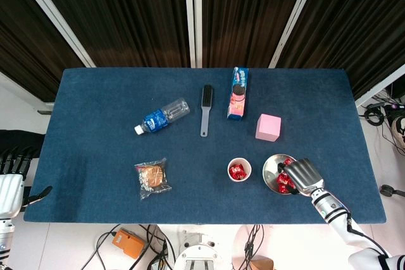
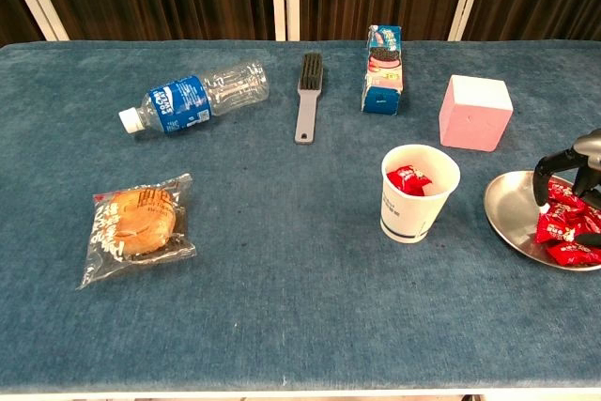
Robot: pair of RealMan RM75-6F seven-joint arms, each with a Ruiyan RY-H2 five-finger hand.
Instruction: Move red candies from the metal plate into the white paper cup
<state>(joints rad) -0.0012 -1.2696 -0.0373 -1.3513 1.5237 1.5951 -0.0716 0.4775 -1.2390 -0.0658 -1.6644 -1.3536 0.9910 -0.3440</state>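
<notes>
— Some of the job was done, I would judge: the white paper cup point(image 2: 419, 192) with the blue band already held red wrapped candies point(image 2: 409, 179), at least one, maybe two; I could not count them surely.

— And what was left?

— Several more red wrapped candies point(image 2: 566, 226) lay heaped on the round metal plate point(image 2: 508, 208), just to the right of the cup and apart from it. So most of the moving was, by my reckoning, not yet done.

— Where were the hands? Take it from the left.

— Off the left end of the blue cloth-covered table point(image 1: 95, 124), the left hand point(image 1: 11, 188) hung beside the edge, well apart from cup and plate, with nothing in it. Its dark fingers looked spread, as far as the head view showed.

— And the right one?

— The silver right hand point(image 1: 302, 173) hovered directly over the right part of the plate, palm down, covering part of the heap. In the chest view only its dark fingertips point(image 2: 543, 177) showed at the picture's edge, curled downward and reaching to the pile.

— Had it taken hold of a candy?

— I cannot tell. The fingers pointed down among the wrappers, yet whether they were pinched on one or merely touching the heap was hidden in both views.

— So the next step?

— A grasp from the plate, I would guess, then a carry leftward to the cup.
</notes>
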